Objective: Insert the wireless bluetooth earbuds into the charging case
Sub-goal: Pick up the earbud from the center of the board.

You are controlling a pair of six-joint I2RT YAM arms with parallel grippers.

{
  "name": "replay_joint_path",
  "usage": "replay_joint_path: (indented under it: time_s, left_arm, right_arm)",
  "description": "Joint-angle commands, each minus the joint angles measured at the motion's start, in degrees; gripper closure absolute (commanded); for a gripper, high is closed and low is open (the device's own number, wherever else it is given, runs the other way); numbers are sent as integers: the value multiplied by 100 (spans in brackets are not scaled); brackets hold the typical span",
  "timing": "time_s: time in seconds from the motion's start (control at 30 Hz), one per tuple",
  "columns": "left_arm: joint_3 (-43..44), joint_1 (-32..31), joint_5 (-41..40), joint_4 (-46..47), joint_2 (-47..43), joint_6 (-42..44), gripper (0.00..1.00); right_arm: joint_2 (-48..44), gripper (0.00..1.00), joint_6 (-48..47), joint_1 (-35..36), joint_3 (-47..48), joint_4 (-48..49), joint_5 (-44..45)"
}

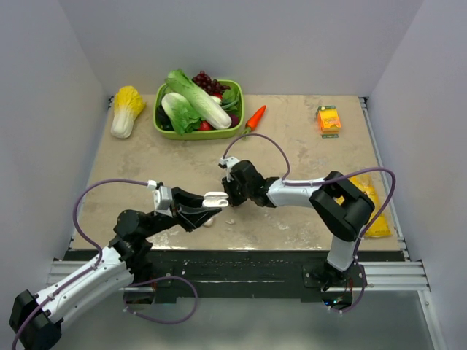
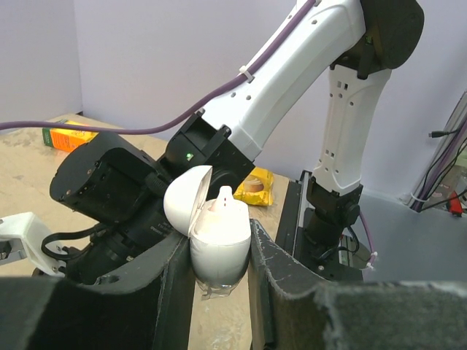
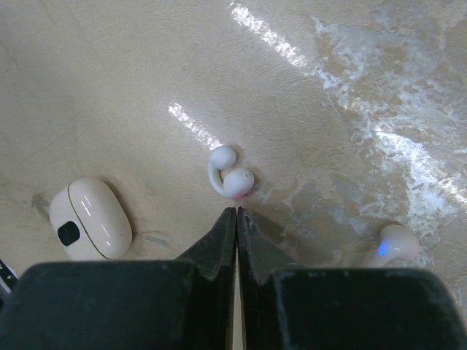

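Note:
My left gripper is shut on the charging case, a cream-white rounded case held upright above the table with its lid open. A white tip, part of the case, sticks out of its top. My right gripper is shut and empty, its tips just short of a white earbud lying on the table. A second earbud with a blue light lies to the right. A second cream-white pebble-shaped thing with a dark patch lies to the left of the tips.
A green basket of vegetables stands at the back, with a carrot beside it and a yellow cabbage at the far left. An orange carton is at the back right. A yellow packet lies under the right arm.

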Motion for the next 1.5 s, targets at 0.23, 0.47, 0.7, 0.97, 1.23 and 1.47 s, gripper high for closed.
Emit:
replay_joint_path:
  time_s: [0.23,0.47,0.7,0.97,1.23,1.47]
  left_arm:
    - [89,-25,46,225,-71,-73,100]
    - [72,-60,11,234,-89,-73,100]
    - [72,-78,11,225,-98,-64,100]
    - [54,-113,29,260,-36,-64,100]
    - [36,-122,29,260,-45,-73,100]
    - [28,-140,2,260,-54,-64,100]
  right_arm:
    - [-221,76,-136,297,289,262,-162]
    - [34,68,-312,288,658,33,-92]
    - [263,67,-409,297,861,-108,-13]
    - [263,66,-418,288,773,-108,57]
    - [359,64,-444,288,834,-204,198]
    - [447,63,-479,288,887,-301,400]
